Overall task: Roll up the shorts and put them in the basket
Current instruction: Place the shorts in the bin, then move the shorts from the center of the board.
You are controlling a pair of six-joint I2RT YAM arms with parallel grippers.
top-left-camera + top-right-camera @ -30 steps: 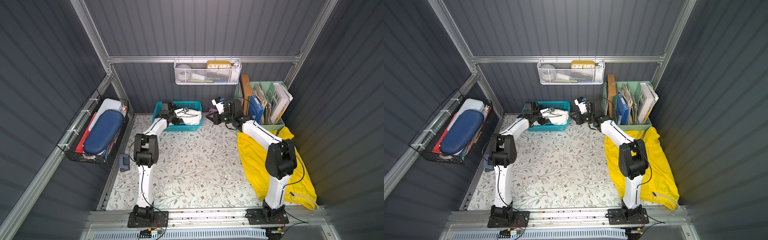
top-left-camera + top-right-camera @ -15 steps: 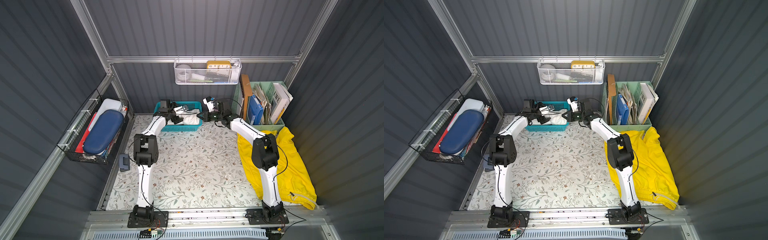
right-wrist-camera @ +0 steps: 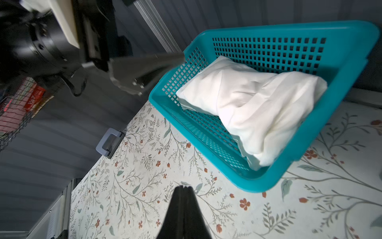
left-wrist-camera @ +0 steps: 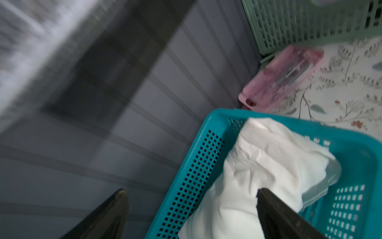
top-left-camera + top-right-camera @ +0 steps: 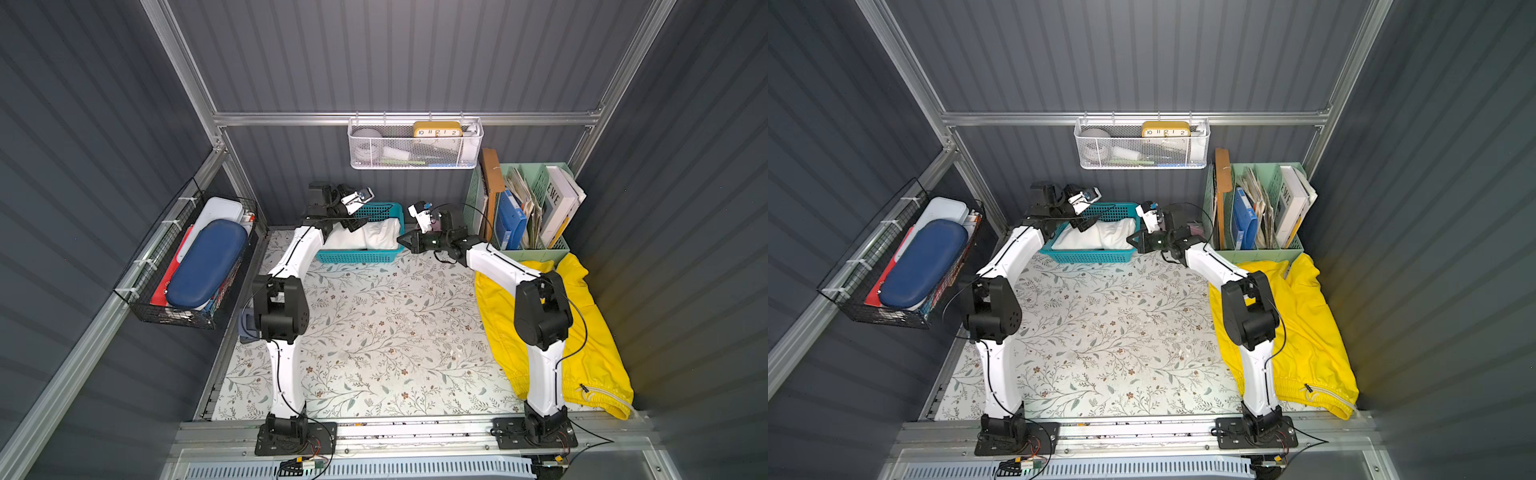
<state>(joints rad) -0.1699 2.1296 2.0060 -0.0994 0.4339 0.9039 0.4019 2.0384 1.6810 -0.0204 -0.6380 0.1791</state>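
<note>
open floral surface [image 5: 386, 332] between close walls [image 5: 685, 208]. white shorts [image 5: 374, 235] bundled in teal basket [image 5: 357, 257]; yellow shorts [image 5: 594, 345] flat along right edge. left gripper [image 4: 191, 192] spread, right gripper [image 3: 183, 187] pressed together.

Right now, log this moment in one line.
white shorts: rolled, in basket | yellow shorts: unrolled | left gripper: open | right gripper: shut, empty

White shorts [image 5: 374, 235] fill a teal basket [image 5: 357, 257] with a grid of small holes, at twelve o'clock. Yellow shorts [image 5: 602, 332] with a whitish drawstring [image 5: 602, 392] are at three o'clock. The tabletop [image 5: 374, 332] is cream, printed with grey-green leafy sprigs and small rust-red flowers. The arms [image 5: 291, 266] are white with black joints; the rack [image 5: 536, 253] at one o'clock is mint green.
</note>
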